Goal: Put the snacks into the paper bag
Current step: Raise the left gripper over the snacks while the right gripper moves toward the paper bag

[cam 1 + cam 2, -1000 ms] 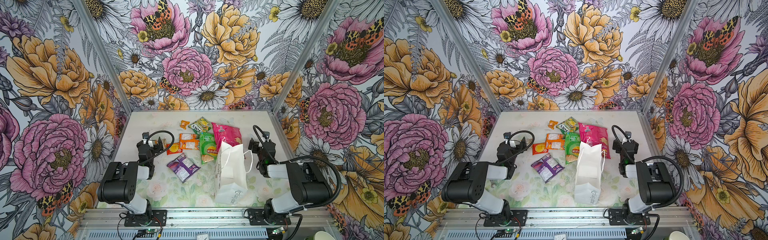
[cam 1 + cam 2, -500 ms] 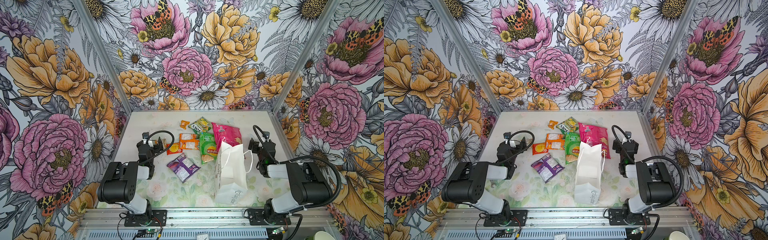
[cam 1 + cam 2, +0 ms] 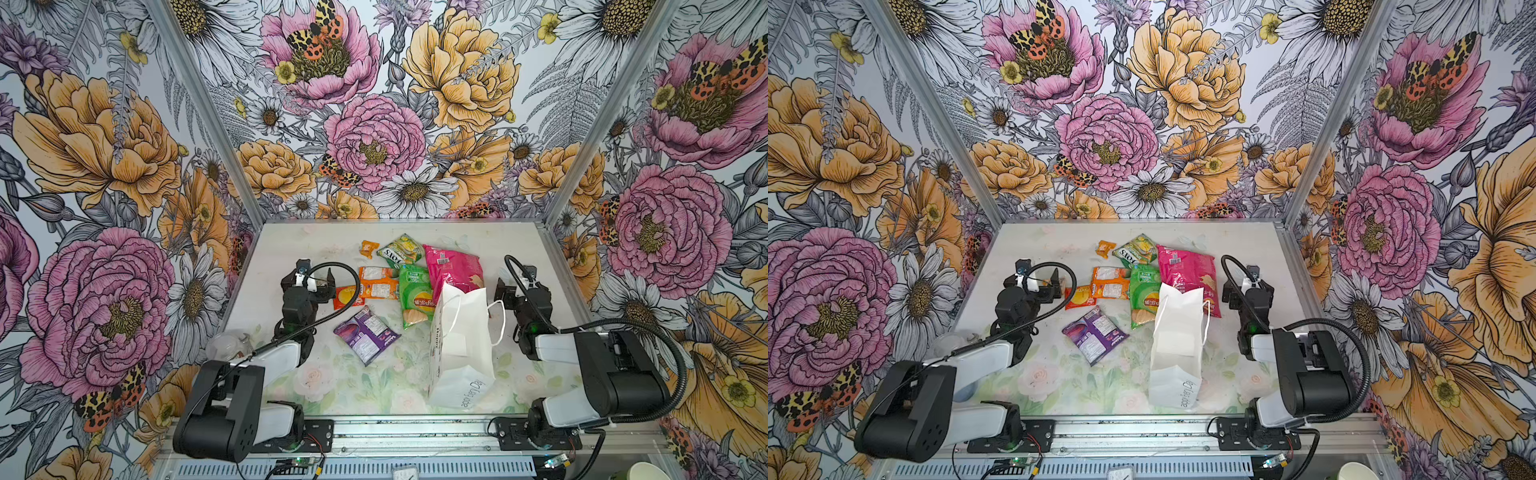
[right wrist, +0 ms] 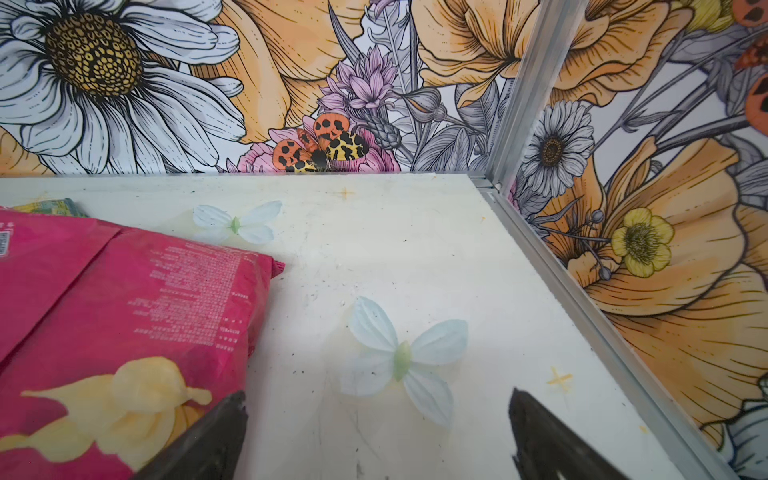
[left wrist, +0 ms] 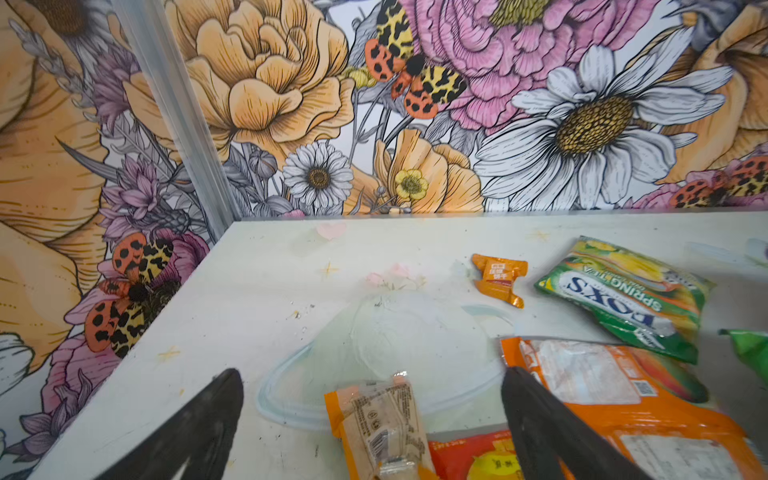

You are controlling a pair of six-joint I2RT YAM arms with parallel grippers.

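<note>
The white paper bag (image 3: pixel 463 332) (image 3: pixel 1177 328) stands upright at the front right. Behind and left of it lie the snacks: pink packet (image 3: pixel 453 270) (image 4: pixel 124 311), green chips (image 3: pixel 415 297), FOX'S packet (image 3: pixel 401 251) (image 5: pixel 623 299), orange packet (image 3: pixel 376 282) (image 5: pixel 623 386), red-orange packet (image 3: pixel 347 297), purple packet (image 3: pixel 365 334) and tiny orange packet (image 3: pixel 368 248) (image 5: pixel 498 278). My left gripper (image 3: pixel 309 279) (image 5: pixel 371 376) is open over a small orange-and-clear packet (image 5: pixel 378 424), without touching it. My right gripper (image 3: pixel 521 291) (image 4: pixel 378 397) is open over bare table beside the pink packet.
A clear plastic cup (image 3: pixel 226 343) (image 3: pixel 951 340) sits by the left wall next to the left arm. Metal frame rails (image 4: pixel 582 299) and flowered walls close the table on three sides. Pale butterfly prints (image 4: pixel 401 357) mark the tabletop.
</note>
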